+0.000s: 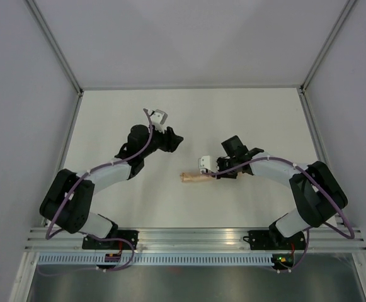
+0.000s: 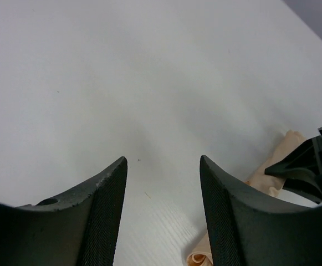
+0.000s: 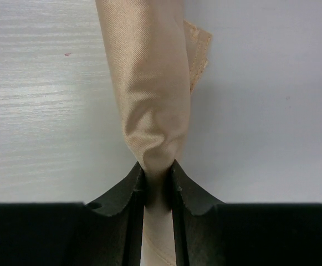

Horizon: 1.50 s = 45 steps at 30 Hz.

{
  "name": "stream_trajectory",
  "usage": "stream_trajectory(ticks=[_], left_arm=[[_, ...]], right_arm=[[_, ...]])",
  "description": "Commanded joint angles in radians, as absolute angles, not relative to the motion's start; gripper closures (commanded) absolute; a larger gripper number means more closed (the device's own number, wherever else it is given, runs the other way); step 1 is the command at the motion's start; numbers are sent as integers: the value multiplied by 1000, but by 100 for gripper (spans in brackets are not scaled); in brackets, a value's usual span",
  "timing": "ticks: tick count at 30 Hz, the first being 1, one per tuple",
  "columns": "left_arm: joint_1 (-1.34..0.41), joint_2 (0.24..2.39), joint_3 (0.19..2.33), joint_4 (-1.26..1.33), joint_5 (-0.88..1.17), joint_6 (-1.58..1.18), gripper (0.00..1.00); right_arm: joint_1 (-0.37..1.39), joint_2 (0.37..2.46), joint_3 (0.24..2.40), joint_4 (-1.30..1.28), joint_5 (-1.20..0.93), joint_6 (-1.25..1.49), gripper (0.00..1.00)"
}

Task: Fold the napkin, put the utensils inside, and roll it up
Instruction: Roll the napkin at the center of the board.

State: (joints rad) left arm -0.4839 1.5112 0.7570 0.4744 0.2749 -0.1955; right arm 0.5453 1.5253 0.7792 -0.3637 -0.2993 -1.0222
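Note:
The napkin [image 1: 194, 178], light orange-tan, lies rolled into a narrow tube on the white table under my right gripper [image 1: 223, 170]. In the right wrist view the roll [image 3: 149, 83] runs straight away from the camera, and my right gripper [image 3: 158, 169] is shut around its middle, pinching the cloth between both fingers. My left gripper [image 1: 176, 141] hovers up and left of the roll, open, with only bare table between its fingers [image 2: 108, 194]. The left wrist view catches the roll [image 2: 271, 166] at the lower right. No utensils show; whether they are inside the roll is hidden.
Grey walls enclose the white table [image 1: 245, 113] on three sides. An aluminium rail [image 1: 189, 236] with the arm bases runs along the near edge. My right arm's black gripper body [image 2: 310, 169] shows at the right edge of the left wrist view.

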Motion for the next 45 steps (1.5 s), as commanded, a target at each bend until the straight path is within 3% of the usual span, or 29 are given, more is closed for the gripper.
stream_trajectory(ticks=[1,10,21,27,31,45], left_arm=[[-486,1378,633,751,129,-282,39],[-512,1177,422,949,43,-244,39],[-823,980,347,824,-179,112,38],[-908,928,226,925,-293,69,38],[-949,974,230,884,-262,109,38],[-999,1457,446,861,-68,258,34]], right_arm=[[537,1589,819,-491,-339,-1045,85],[512,1675,891,-548,-359,-1063,86],[497,1752,968,-618,-376,-1077,86],[494,1782,992,-646,-387,-1077,87],[491,1798,1009,-666,-388,-1081,87],[474,1871,1091,-779,-413,-1095,87]])
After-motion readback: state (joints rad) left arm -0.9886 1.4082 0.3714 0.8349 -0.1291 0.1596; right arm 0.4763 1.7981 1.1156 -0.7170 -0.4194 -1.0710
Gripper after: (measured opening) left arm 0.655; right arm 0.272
